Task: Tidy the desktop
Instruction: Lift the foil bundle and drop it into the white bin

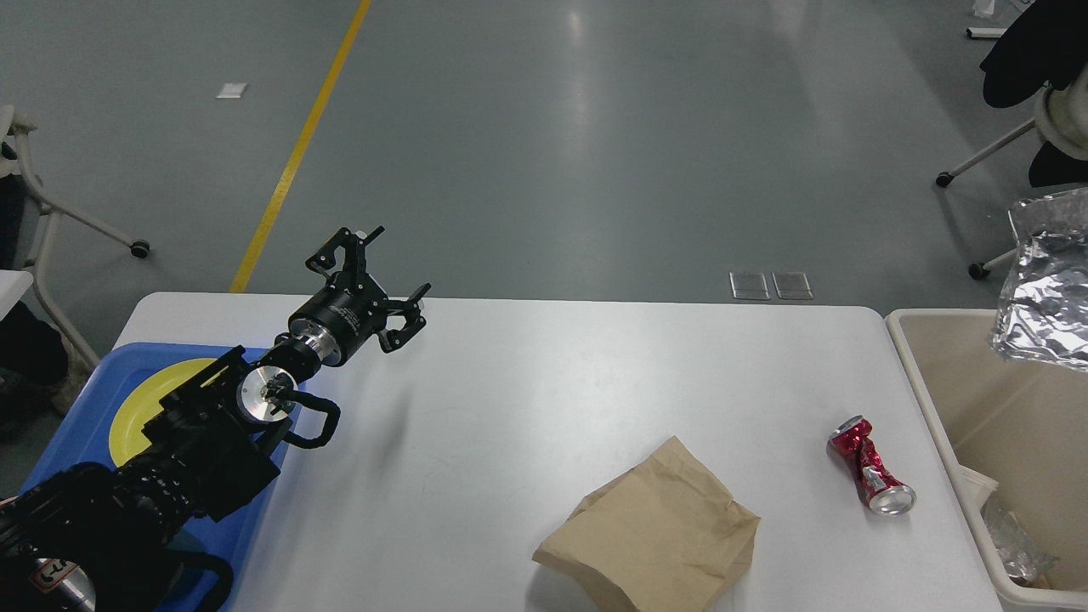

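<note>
Over the beige bin (952,399) at the right edge of the head view, a crumpled foil sheet (1044,293) hangs in the air, cut off by the frame. The right pincer is out of sight, so I cannot tell what holds the foil or how firmly. The risk is that the foil, light and springy, drops wide of the bin or catches on its rim and slides back onto the bench (544,382).

The bench fills the lower middle of the view, its long axis running left to right, far edge toward the grey floor. On it lie a brown paper bag (654,535) near the front and a crushed red can (871,476), which points roughly front to back and could roll off if nudged.

The left pincer (374,272) hovers above the far left part of the bench, fingers spread, gripping nothing. Below its arm a blue tray (76,416) holds what looks like a yellow plate (140,408).
</note>
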